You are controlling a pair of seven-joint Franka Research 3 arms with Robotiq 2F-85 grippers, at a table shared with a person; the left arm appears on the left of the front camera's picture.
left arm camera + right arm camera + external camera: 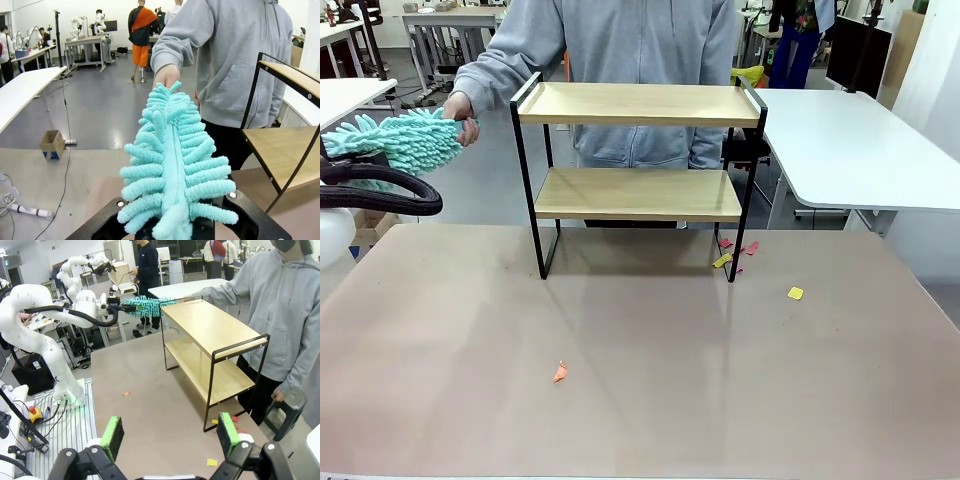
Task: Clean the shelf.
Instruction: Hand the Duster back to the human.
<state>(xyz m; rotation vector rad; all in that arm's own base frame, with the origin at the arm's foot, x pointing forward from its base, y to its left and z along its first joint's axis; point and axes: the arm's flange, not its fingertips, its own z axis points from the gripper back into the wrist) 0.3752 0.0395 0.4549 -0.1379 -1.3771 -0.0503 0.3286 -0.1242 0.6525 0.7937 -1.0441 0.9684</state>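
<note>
The shelf [638,103] stands at the far middle of the table, two light wooden boards in a thin black frame; it also shows in the left wrist view [287,150] and the right wrist view [210,330]. A fluffy teal duster [405,140] hangs left of its top board. My left gripper [172,227] is shut on the duster's [170,170] base, seen from afar too [114,307]. A person's hand [460,108] grips the duster's far tip [167,76]. My right gripper [170,435] is open over the table, holding nothing.
Small paper scraps lie on the table: an orange one [560,372] near the middle, a yellow one [795,293] at the right, and pink and yellow ones [725,258] by the shelf's right leg. The person in a grey hoodie [640,40] stands behind the shelf.
</note>
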